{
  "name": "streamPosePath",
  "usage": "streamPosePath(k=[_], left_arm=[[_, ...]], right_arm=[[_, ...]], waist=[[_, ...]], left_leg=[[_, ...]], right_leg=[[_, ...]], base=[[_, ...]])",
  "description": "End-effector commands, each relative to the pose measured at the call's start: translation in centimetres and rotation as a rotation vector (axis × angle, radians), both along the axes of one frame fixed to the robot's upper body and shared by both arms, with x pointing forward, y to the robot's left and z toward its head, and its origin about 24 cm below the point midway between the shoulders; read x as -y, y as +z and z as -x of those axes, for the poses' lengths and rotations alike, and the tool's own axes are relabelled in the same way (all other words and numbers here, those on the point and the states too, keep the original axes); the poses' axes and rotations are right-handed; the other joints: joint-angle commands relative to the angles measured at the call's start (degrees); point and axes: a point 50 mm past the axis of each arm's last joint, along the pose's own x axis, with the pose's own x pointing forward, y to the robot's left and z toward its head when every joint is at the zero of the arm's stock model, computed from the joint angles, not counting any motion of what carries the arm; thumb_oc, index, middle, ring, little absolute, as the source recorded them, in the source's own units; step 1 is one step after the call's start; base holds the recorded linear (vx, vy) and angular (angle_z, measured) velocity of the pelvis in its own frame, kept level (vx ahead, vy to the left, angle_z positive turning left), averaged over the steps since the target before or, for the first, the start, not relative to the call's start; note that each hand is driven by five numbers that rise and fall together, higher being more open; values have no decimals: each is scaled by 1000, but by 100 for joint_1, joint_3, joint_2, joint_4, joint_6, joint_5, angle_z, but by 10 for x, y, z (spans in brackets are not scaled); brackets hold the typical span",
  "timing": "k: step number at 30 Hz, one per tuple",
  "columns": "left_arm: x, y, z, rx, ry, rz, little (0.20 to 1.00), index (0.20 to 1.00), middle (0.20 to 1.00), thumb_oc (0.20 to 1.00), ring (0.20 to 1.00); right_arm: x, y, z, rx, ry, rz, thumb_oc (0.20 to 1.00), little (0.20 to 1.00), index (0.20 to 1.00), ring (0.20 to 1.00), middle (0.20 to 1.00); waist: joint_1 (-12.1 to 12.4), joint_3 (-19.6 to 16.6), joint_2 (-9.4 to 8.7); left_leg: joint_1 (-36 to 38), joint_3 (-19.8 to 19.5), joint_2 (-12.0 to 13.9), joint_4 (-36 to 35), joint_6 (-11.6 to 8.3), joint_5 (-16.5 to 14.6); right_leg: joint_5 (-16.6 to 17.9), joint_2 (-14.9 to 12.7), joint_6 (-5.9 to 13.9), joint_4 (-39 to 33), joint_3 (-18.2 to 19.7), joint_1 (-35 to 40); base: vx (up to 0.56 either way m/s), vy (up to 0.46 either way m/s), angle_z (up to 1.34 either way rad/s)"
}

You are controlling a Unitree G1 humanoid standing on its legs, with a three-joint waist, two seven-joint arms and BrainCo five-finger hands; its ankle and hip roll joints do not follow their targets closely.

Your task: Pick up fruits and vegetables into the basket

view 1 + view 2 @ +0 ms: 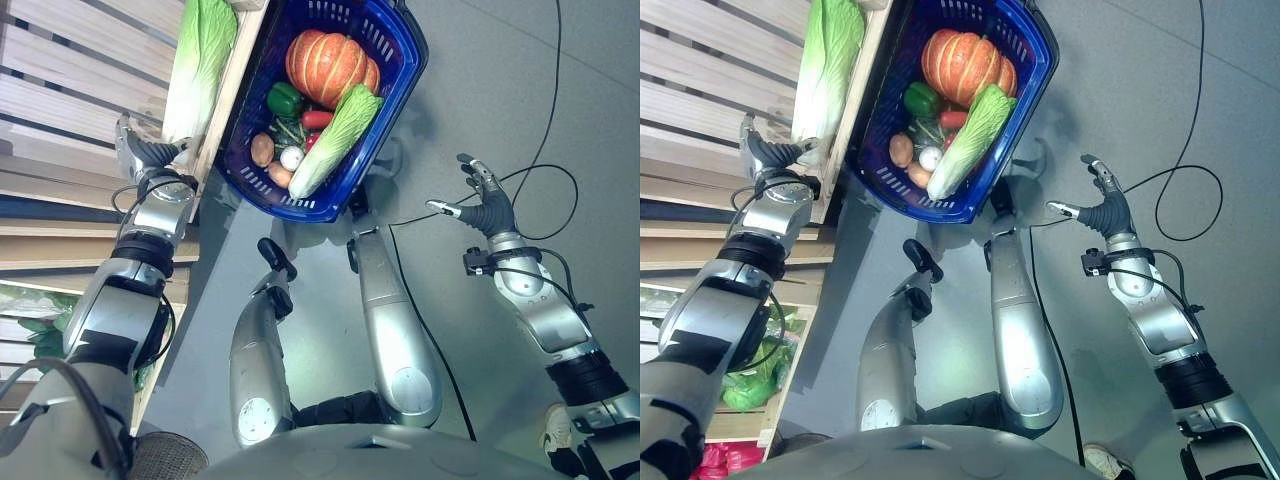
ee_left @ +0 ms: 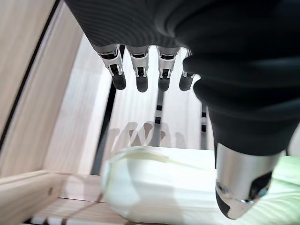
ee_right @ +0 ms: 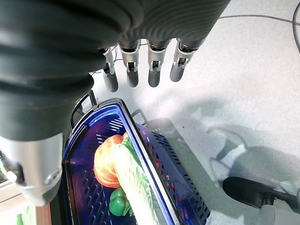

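Observation:
A blue basket [image 1: 385, 120] stands on the floor beside the wooden shelf. It holds an orange pumpkin [image 1: 325, 62], a napa cabbage [image 1: 340, 135], a green pepper [image 1: 284, 99], a red pepper [image 1: 316, 119] and several small vegetables. A second napa cabbage [image 1: 200, 60] lies on the slatted wooden shelf [image 1: 70, 90]. My left hand [image 1: 140, 150] is open right at this cabbage's white stem end [image 2: 154, 183], its fingers [image 2: 140, 79] over the slats left of it and the thumb over it. My right hand [image 1: 485, 205] hangs open over the floor, right of the basket [image 3: 154, 154], holding nothing.
The shelf's wooden front edge [image 1: 225, 95] runs between the cabbage and the basket. My black feet are on the grey floor just in front of the basket. Green leaves lie on a lower shelf level [image 1: 750, 385].

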Motion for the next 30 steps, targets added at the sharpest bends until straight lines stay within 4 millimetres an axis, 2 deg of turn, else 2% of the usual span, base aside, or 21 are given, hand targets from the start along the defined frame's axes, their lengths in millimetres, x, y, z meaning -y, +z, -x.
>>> streamPosePath(k=[1, 15, 25, 30], left_arm=[[-44, 2, 17, -40, 140, -53, 1000, 1000, 1000, 1000, 1000], [-42, 14, 10, -60, 138, -71, 1000, 1000, 1000, 1000, 1000], [-30, 28, -1, -57, 83, -118, 1000, 1000, 1000, 1000, 1000], [-27, 27, -4, -76, 51, -92, 1000, 1000, 1000, 1000, 1000]], right_arm=[[-10, 3, 2, 32, 29, -42, 1000, 1000, 1000, 1000, 1000], [-13, 5, -4, 33, 33, -58, 1000, 1000, 1000, 1000, 1000], [-12, 6, -6, 43, 31, -81, 1000, 1000, 1000, 1000, 1000], [-11, 6, -6, 57, 23, -106, 1000, 1000, 1000, 1000, 1000]], waist=[[0, -255, -314], [-63, -255, -278], [-175, -255, -242], [-235, -255, -236]], left_leg=[[-739, 73, -6, 514, 134, -163], [-1029, 108, 15, 643, 135, -245], [-1132, 177, 39, 703, 121, -297], [-1138, 220, 60, 726, 102, -316]], right_leg=[[-934, 4, 111, 634, -451, -122], [-880, 29, 120, 635, -318, -456], [-833, 28, 134, 641, -224, -636], [-805, 15, 137, 626, -193, -684]], base=[[27, 41, 0], [8, 5, -1], [22, 10, -7], [19, 19, -5]])
